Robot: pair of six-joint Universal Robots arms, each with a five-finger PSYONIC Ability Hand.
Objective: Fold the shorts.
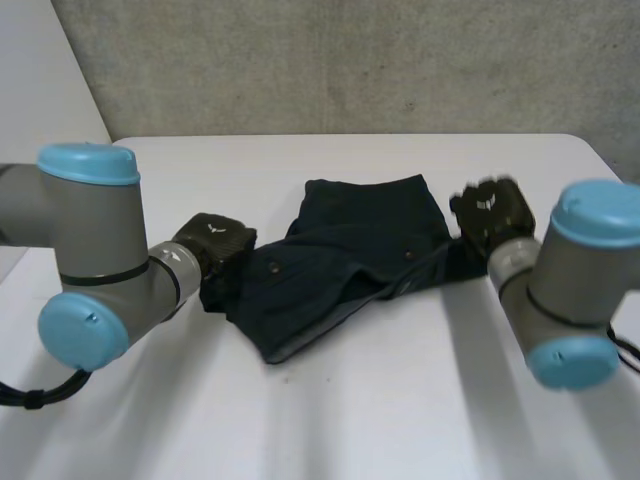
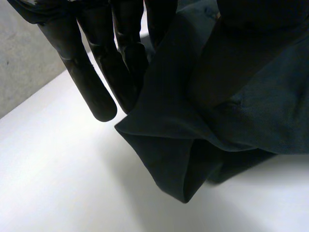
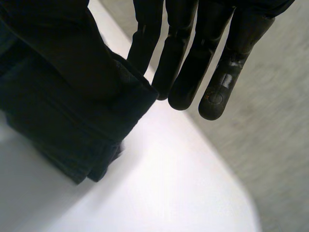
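Observation:
Dark navy shorts (image 1: 350, 265) lie crumpled across the middle of the white table (image 1: 330, 410), stretched between my two hands. My left hand (image 1: 215, 245) is at the shorts' left end. In the left wrist view its straight fingers (image 2: 96, 82) lie along a folded edge of the shorts (image 2: 231, 116), and the thumb presses the cloth from the other side. My right hand (image 1: 492, 212) is at the shorts' right end. There a hemmed corner of the shorts (image 3: 63, 111) sits between the thumb and the straight fingers (image 3: 212, 72).
A grey concrete wall (image 1: 350, 60) rises behind the table's far edge. Bare table surface lies in front of the shorts and beyond them. Both arms flank the shorts at the near left and near right.

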